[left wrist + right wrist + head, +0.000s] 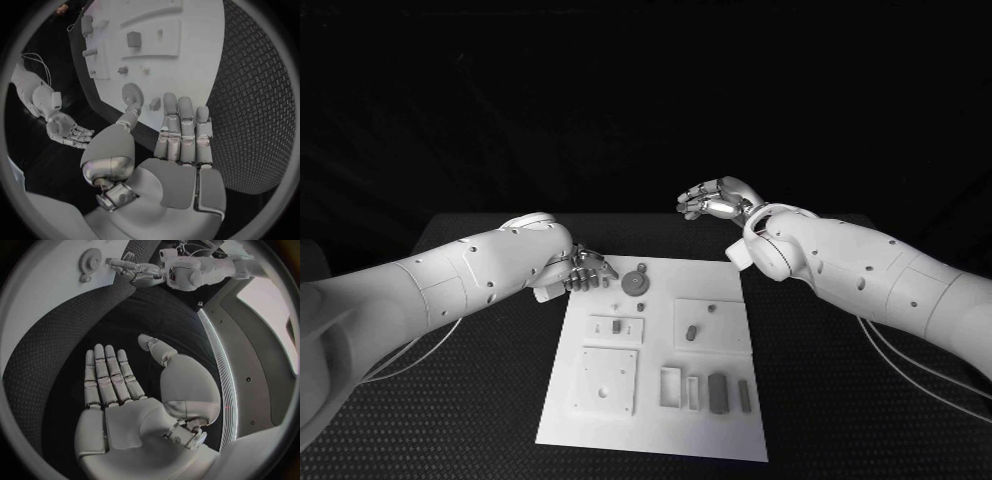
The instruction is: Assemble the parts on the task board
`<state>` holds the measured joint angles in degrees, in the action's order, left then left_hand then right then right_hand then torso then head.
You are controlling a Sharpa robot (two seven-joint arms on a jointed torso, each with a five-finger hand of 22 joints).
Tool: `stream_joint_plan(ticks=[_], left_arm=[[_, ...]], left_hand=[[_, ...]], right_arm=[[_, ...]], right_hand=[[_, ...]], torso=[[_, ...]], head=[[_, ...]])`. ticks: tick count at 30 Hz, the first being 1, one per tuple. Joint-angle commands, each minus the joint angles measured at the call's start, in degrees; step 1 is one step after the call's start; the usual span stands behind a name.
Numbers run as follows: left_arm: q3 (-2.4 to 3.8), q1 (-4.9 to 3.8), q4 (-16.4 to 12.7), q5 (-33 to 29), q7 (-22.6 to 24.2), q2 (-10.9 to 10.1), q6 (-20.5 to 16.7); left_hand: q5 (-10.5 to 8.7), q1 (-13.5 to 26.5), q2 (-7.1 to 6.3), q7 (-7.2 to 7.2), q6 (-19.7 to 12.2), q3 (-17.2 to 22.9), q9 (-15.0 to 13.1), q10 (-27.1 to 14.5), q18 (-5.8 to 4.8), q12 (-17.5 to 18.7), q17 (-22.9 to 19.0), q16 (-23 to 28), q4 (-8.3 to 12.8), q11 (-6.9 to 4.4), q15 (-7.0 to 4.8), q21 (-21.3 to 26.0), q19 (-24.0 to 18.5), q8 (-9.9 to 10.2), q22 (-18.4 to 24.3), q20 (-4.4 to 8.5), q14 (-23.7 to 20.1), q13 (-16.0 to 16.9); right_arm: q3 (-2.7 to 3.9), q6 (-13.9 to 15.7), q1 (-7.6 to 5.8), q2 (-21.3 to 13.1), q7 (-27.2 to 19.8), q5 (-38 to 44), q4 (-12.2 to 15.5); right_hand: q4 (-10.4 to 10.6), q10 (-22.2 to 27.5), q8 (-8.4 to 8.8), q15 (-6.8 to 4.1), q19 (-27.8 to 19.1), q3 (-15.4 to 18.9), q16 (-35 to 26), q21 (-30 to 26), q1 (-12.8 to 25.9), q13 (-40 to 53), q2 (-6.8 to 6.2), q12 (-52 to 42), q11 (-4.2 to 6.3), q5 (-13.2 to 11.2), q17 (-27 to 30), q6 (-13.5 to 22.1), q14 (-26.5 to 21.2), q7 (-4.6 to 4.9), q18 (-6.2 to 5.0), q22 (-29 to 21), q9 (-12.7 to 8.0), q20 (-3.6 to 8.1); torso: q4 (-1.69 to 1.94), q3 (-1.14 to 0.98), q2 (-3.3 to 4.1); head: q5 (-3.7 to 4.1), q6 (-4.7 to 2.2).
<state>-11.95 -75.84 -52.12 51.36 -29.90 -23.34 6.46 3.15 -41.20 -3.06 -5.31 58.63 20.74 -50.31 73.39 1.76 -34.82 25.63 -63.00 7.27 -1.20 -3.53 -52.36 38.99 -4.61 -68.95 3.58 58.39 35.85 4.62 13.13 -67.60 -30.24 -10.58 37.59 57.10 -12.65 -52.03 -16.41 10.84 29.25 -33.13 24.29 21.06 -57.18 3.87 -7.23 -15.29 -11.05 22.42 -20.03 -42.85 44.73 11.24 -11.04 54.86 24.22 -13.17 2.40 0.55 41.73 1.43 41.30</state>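
The white task board (733, 440) lies in the middle of the black table. A round gear (635, 281) sits near its far left corner, and several small grey parts, such as a block (616, 325) and an upright piece (718, 392), lie or stand on it. My left hand (581, 268) hovers at the board's far left corner, just beside the gear (131, 93). Its fingers (181, 130) are stretched out and hold nothing, with a small piece (154, 104) on the board just off their tips. My right hand (718, 198) hangs beyond the board's far edge, palm (119, 385) open and empty.
A raised white plate (607, 380) takes up the board's near left. Textured black table surface (848, 400) runs along both sides of the board. In the right wrist view the gear (90, 260) and my left hand (134, 271) lie far from the right hand.
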Motion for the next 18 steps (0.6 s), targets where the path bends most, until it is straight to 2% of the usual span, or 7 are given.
stream_joint_plan(ticks=[1,6,8,14,18], left_arm=[[0.02,0.22,0.5,-0.4,1.1,0.3,0.3],[0.02,0.60,1.4,0.0,1.6,0.6,-0.5],[0.02,0.73,1.6,0.0,1.8,0.8,-0.5],[0.02,1.13,2.0,-0.1,1.8,1.3,-0.2],[0.01,1.27,2.2,0.0,2.0,1.3,0.1]], left_hand=[[-0.01,-0.4,1.00,0.00,-0.4,0.1,0.2,-0.3,-0.49,-0.2,-0.1,-0.2,-0.3,0.09,0.12,-0.1,-0.5,0.1,0.1,5.38,-0.4,-0.1],[-0.04,-0.8,3.39,-0.08,-0.6,0.1,0.5,-0.5,-0.59,-0.3,-0.2,-0.3,-0.6,0.20,0.21,-0.2,-0.9,0.0,0.1,5.27,-0.6,-0.1],[-0.03,-0.8,3.48,-0.09,-0.7,0.0,0.6,-0.5,-0.60,-0.3,-0.2,-0.3,-0.7,0.21,0.22,-0.2,-0.9,0.0,0.1,5.26,-0.6,-0.1],[0.01,-1.1,3.58,-0.09,-0.7,-0.1,0.7,-0.5,-0.61,-0.4,-0.2,-0.3,-0.5,0.21,0.23,-0.2,-1.0,0.0,0.1,5.25,-0.6,-0.1],[0.02,-2.2,4.36,-0.03,-0.4,-0.1,0.8,-0.5,-0.63,-0.5,-0.2,-0.5,0.1,0.15,0.22,-0.4,-1.1,-0.3,0.1,5.24,-0.7,0.0]], right_arm=[[0.00,0.2,0.02,0.1,-0.8,-0.3,0.0],[0.00,0.1,0.02,0.1,-0.8,-0.3,-0.1],[0.00,0.1,0.02,0.1,-0.8,-0.3,0.0],[0.00,-0.1,0.02,0.2,-0.7,-0.3,0.0],[0.00,-0.3,0.02,0.2,-0.6,-0.3,-0.1]], right_hand=[[-0.2,-0.4,-0.15,-0.19,0.3,0.1,0.1,-0.4,-0.1,0.1,0.26,0.3,-0.14,0.3,0.1,-0.4,0.1,0.87,0.50,0.1,-0.1,0.23],[-0.2,-0.4,-0.15,-0.19,0.3,0.1,0.1,-0.4,-0.1,0.1,0.25,0.3,-0.14,0.3,0.1,-0.4,0.1,0.88,0.50,0.1,-0.1,0.23],[-0.2,-0.4,-0.15,-0.19,0.3,0.1,0.1,-0.4,-0.1,0.1,0.24,0.4,-0.14,0.3,0.1,-0.4,0.1,0.88,0.51,0.1,-0.1,0.23],[-0.2,-0.5,-0.15,-0.19,0.3,0.1,0.1,-0.4,-0.1,0.1,0.23,0.4,-0.14,0.4,0.1,-0.4,0.1,0.89,0.51,0.1,-0.1,0.23],[-0.2,-0.5,-0.15,-0.18,0.3,0.1,0.1,-0.5,-0.1,0.1,0.24,0.4,-0.14,0.4,0.1,-0.4,0.1,0.89,0.52,0.1,-0.1,0.22]], torso=[[-0.03,0.00,-0.01],[0.09,0.01,-0.04],[0.12,0.05,-0.06],[0.08,-0.06,-0.01],[-0.01,-0.05,-0.03]], head=[[0.05,-0.04],[0.12,-0.20],[0.18,-0.20],[0.18,-0.13],[0.18,-0.13]])
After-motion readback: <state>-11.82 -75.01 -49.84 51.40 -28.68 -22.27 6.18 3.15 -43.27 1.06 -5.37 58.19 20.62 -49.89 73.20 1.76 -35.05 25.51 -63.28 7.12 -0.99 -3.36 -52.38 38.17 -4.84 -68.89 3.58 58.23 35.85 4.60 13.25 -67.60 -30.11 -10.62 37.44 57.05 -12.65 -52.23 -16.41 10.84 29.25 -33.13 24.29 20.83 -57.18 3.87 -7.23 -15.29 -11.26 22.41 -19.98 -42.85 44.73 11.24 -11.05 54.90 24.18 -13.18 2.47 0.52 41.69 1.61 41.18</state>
